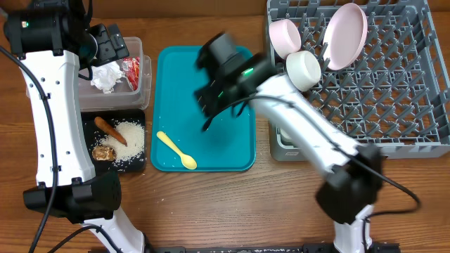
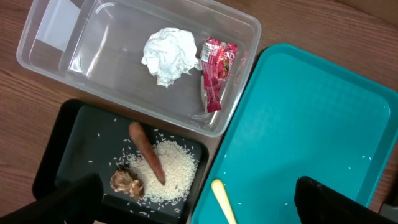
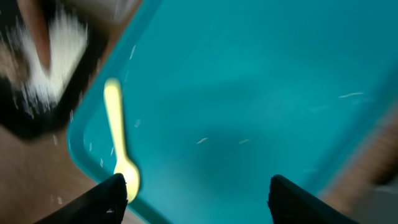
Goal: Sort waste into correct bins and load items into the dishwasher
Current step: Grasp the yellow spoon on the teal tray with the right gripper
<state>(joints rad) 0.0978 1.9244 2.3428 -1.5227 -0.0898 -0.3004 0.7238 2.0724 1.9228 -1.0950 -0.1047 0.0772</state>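
The pale yellow spoon (image 1: 177,150) lies on the teal tray (image 1: 232,151) near its front left; it also shows in the left wrist view (image 2: 222,200) and the right wrist view (image 3: 117,137). My right gripper (image 1: 209,112) is open and empty above the tray's middle, blurred. My left gripper (image 1: 105,43) is open and empty above the clear tub (image 1: 144,86), which holds the napkin (image 2: 169,54) and the red-and-white wrapper (image 2: 216,71). The black tray (image 2: 62,143) holds the carrot (image 2: 147,152), rice (image 2: 177,171) and the brown lump (image 2: 126,183). The rack (image 1: 415,77) holds a bowl (image 1: 284,35), a cup (image 1: 304,68) and a pink plate (image 1: 346,34).
A pale grey object (image 1: 285,137) sits at the rack's front left corner, under my right arm. A few rice grains lie scattered on the teal tray. Bare wooden table (image 1: 232,204) lies in front of the trays.
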